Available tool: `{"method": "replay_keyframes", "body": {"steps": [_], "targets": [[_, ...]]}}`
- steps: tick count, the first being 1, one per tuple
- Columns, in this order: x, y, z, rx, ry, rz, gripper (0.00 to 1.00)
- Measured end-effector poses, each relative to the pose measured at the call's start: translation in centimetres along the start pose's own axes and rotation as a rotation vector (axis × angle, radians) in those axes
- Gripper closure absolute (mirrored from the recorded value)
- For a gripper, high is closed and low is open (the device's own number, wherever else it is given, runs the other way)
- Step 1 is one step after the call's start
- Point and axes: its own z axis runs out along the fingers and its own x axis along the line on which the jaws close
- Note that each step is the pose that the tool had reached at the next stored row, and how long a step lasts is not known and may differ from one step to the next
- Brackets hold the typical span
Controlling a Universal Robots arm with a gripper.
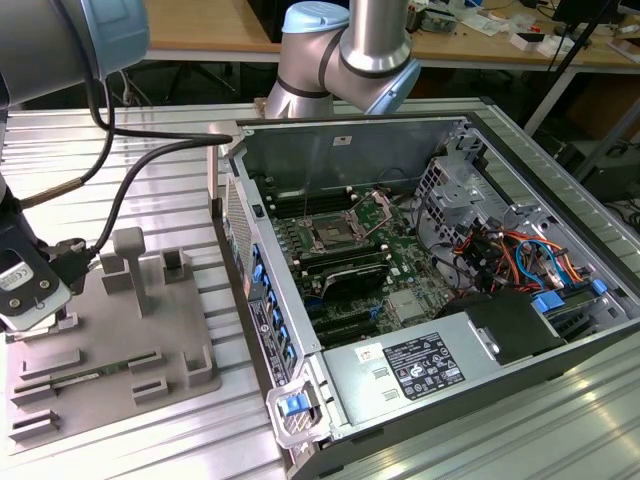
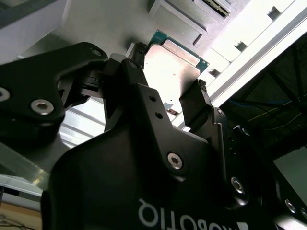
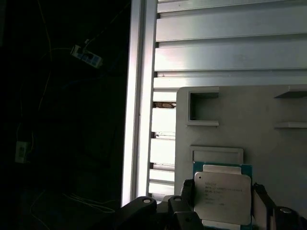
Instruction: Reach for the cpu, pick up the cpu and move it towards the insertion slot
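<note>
**A:** Starting at the exterior view's left, why is the gripper [image 1: 40,318] hanging so low over the grey plate [image 1: 150,350]?

**B:** That plate is serving as the parts holder, and the cpu [image 3: 223,194] is sitting at its left edge. In both wrist views the chip is lying between the fingers [image 3: 188,191], with its metal top facing the camera.

**A:** Are they gripping it?

**B:** They are pressing on two opposite edges of the cpu, so the hold looks made. Taking it by the edges is keeping the top and underside free. Whether it is resting on the plate or is just off it is not showing.

**A:** And further right?

**B:** The open computer case [image 1: 400,140] is lying on its side, so the board is facing upward. The insertion slot [image 1: 330,236] is sitting in the far middle of that board with its centre looking uncovered, well apart from the gripper. The chip is being held flat, matching the way the slot is facing.
</note>
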Motion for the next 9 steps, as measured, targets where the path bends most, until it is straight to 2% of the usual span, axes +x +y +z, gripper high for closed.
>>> {"method": "replay_keyframes", "body": {"steps": [9], "targets": [[0.00, 0.01, -0.38, -0.0005, 0.0004, 0.000, 0.45]]}}
